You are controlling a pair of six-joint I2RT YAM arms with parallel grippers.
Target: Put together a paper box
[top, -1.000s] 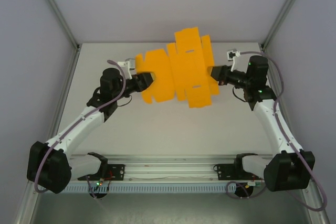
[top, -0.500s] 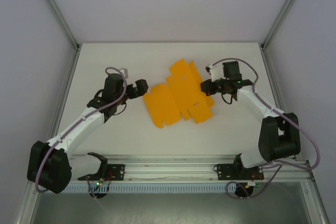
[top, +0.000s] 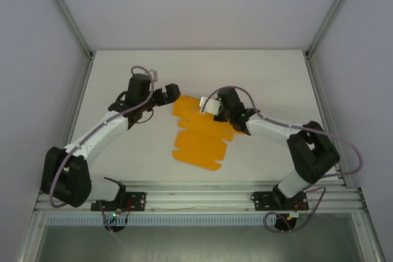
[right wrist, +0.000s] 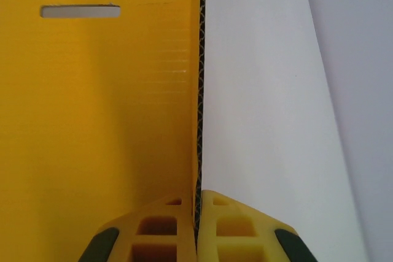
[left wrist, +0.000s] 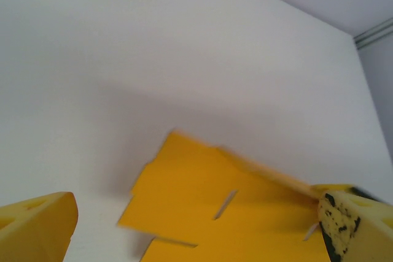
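Observation:
The paper box is a flat bright orange die-cut sheet (top: 196,145) with slots and flaps, held over the middle of the white table (top: 270,84). My right gripper (top: 213,108) is shut on the sheet's far right edge; in the right wrist view the card's corrugated edge (right wrist: 199,90) runs straight into the closed fingers (right wrist: 166,231). My left gripper (top: 170,94) stands open just beyond the sheet's far left corner. In the left wrist view its two yellow fingers (left wrist: 37,225) are wide apart, with the sheet (left wrist: 202,213) below and between them, untouched.
An aluminium rail (top: 196,197) carrying the arm bases runs along the near edge. Grey walls and frame posts (top: 67,16) close in the table on the left, back and right. Bare tabletop lies to both sides of the sheet.
The sheet, held up between both grippers a second ago, has come lower, its far edge still held up off the table by the right gripper. The left gripper has let go and opened; the right arm has swung inward and low with it.

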